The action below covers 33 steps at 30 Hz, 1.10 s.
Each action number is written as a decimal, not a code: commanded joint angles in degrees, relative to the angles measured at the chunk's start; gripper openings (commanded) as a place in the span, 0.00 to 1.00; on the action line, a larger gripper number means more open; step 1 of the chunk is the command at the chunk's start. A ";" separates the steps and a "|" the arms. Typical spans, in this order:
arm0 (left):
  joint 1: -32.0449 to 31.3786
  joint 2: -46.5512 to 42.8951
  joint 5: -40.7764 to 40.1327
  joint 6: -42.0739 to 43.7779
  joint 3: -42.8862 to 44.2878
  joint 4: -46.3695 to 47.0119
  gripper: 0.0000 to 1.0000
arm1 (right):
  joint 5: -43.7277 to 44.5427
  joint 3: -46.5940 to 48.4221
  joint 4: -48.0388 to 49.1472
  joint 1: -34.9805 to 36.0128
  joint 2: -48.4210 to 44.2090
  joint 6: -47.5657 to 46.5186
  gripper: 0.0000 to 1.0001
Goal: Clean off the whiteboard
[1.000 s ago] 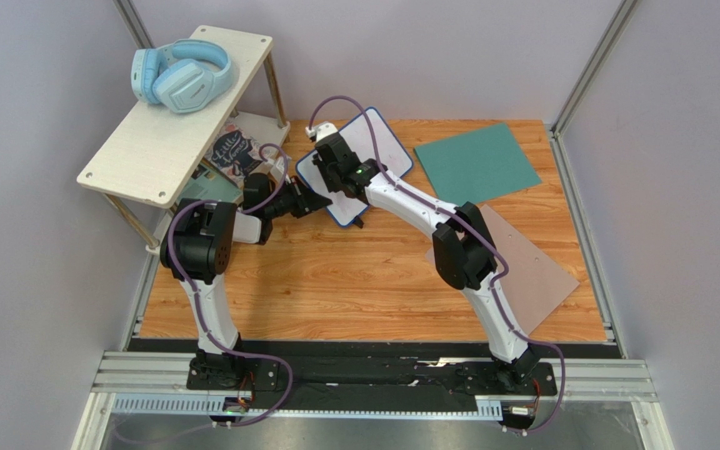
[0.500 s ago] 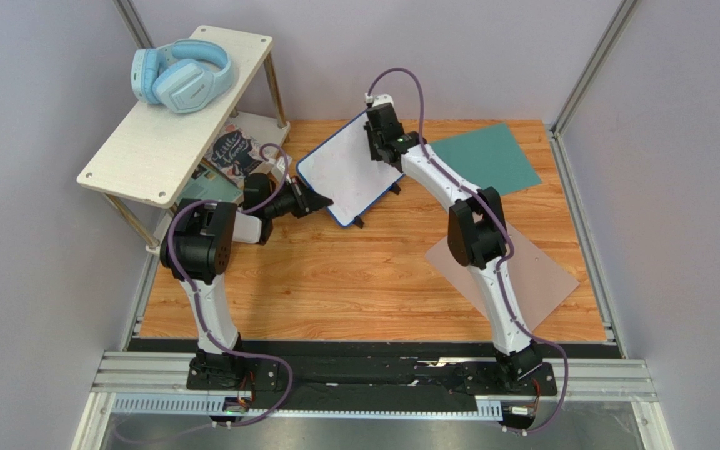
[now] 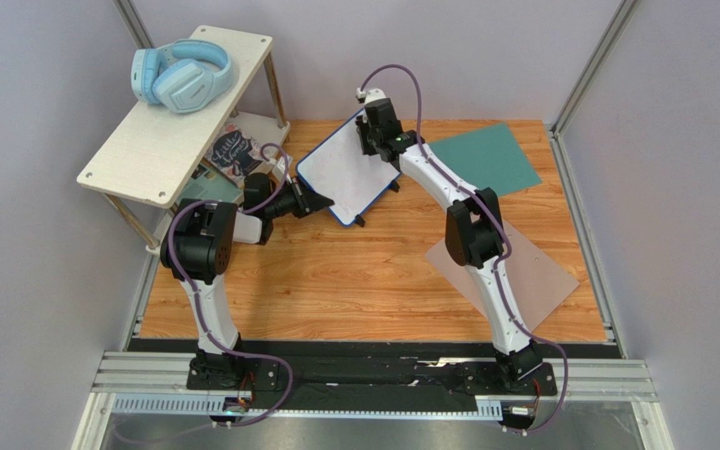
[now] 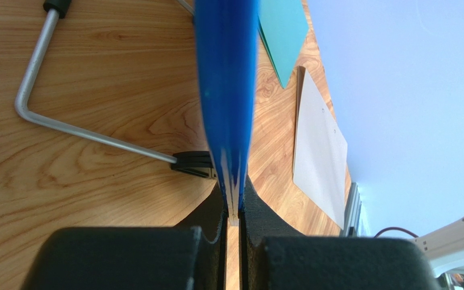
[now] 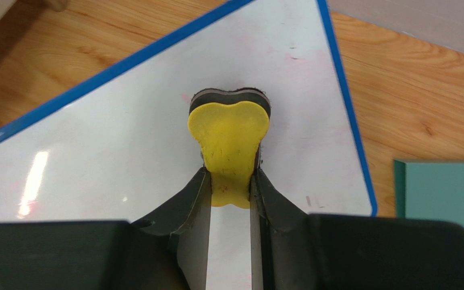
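The whiteboard [image 3: 340, 183], glossy white with a dark-blue frame, stands tilted on its feet at the back middle of the wooden table. My left gripper [image 3: 324, 203] is shut on its near left edge; in the left wrist view the blue frame [image 4: 227, 90] sits pinched between the pads [image 4: 233, 208]. My right gripper [image 3: 370, 145] is over the board's far right corner. It is shut on a yellow eraser [image 5: 229, 133], which presses on the white surface [image 5: 113, 151]. Faint pink marks show near the board's edges.
A white shelf [image 3: 162, 141] with blue headphones [image 3: 183, 75] stands at the back left, with a book [image 3: 235, 155] under it. A teal sheet [image 3: 476, 161] lies right of the board. A grey-brown sheet [image 3: 528, 272] lies nearer on the right. The board's wire stand [image 4: 89, 133] rests on the table.
My right gripper has swept with the eraser from the board's near left part to its far right corner. The left gripper has kept its hold and has not moved.
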 commanded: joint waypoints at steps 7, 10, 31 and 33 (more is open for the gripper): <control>-1.29 0.78 3.38 2.82 -0.08 0.44 0.00 | -4.51 0.29 2.42 0.31 -0.08 7.42 0.00; -1.29 0.87 3.29 2.73 -0.17 0.61 0.00 | -6.27 -1.47 1.88 -3.64 0.18 11.91 0.00; -1.29 0.96 3.38 2.64 -0.17 0.96 0.00 | -22.44 -23.34 -3.22 -4.27 -7.11 24.14 0.00; -1.29 0.87 3.29 2.64 -0.26 1.05 0.00 | -23.41 -24.84 -4.01 -3.40 -8.25 24.58 0.00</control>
